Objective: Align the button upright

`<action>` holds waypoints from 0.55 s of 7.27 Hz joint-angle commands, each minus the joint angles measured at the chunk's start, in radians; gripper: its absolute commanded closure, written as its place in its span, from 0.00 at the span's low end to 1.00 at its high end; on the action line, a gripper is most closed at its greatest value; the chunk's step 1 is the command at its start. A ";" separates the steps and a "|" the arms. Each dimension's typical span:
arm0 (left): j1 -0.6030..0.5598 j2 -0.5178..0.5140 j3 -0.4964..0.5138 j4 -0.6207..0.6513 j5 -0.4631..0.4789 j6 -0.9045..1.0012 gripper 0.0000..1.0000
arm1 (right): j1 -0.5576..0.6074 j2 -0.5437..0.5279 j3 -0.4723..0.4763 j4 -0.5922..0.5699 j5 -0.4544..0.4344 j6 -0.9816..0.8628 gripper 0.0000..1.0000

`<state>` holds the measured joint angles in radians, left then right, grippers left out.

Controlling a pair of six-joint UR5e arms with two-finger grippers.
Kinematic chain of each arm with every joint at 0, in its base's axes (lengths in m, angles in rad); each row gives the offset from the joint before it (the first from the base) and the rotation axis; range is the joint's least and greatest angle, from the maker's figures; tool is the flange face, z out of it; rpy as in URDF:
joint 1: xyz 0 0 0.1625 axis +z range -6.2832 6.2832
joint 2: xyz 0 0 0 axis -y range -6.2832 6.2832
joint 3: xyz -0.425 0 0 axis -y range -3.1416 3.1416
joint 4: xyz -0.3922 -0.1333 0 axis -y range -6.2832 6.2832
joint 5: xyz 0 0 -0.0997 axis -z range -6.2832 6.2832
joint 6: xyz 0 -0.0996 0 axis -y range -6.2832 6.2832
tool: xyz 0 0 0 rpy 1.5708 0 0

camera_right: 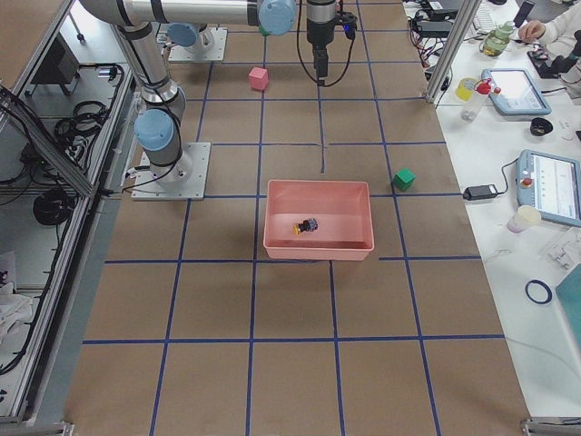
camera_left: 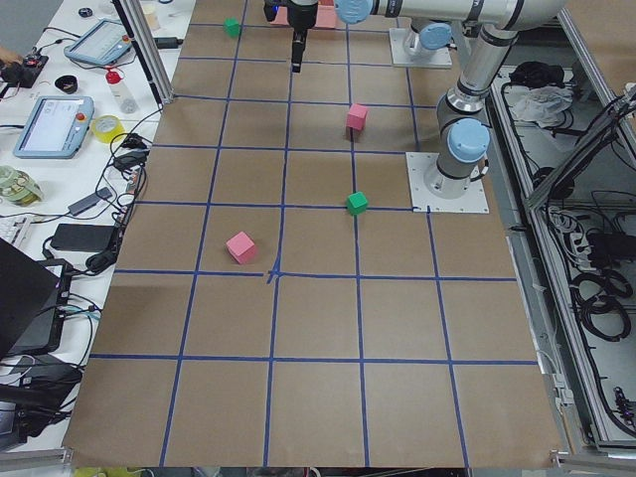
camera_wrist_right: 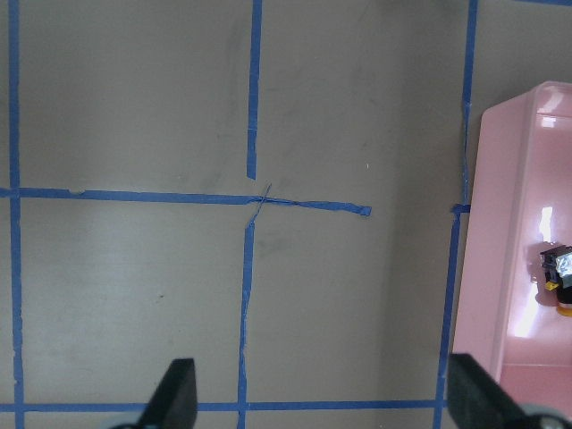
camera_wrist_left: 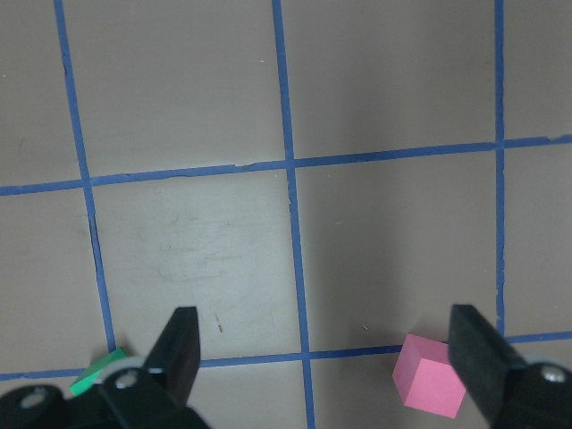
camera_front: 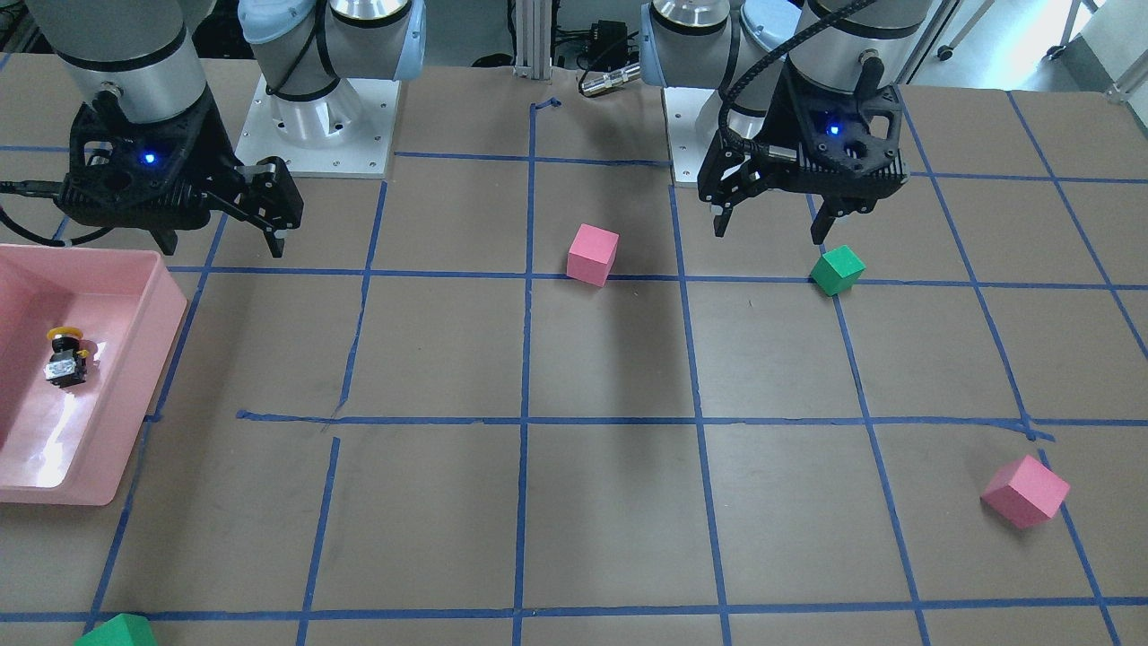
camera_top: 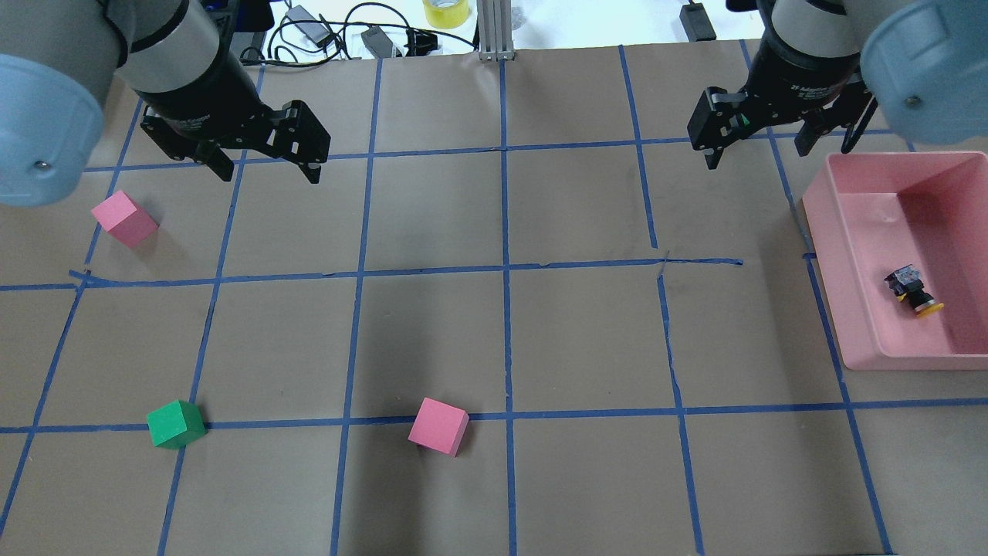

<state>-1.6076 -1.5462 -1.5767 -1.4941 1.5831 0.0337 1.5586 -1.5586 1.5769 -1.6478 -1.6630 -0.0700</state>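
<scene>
The button lies on its side on the floor of the pink tray, with its yellow cap turned toward the robot's base and its black-and-silver block pointing away, so it is not upright. In the overhead view the button rests in the half of the pink tray nearer the robot, clear of the walls. The right side view shows the button tipped over in the same way

The right gripper hangs above the table, near the tray's far corner and well apart from the button. Its jaws are spread wide with nothing between them. From its wrist camera the right gripper frames only brown paper and blue tape, with the pink tray at the edge and the button just visible inside

The left gripper is likewise spread and empty, hovering over the other end of the table. In the front-facing view the left gripper appears just above a green cube, not touching it, and a pink cube stands near the middle. A second pink cube sits tilted on a tape line well away, and a second green cube shows at the bottom edge
</scene>
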 commanded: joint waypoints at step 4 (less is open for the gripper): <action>0.000 0.000 0.001 0.000 0.000 0.000 0.00 | 0.004 -0.003 -0.003 0.011 0.018 0.001 0.00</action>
<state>-1.6076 -1.5463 -1.5756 -1.4941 1.5830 0.0337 1.5602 -1.5589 1.5762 -1.6409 -1.6572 -0.0697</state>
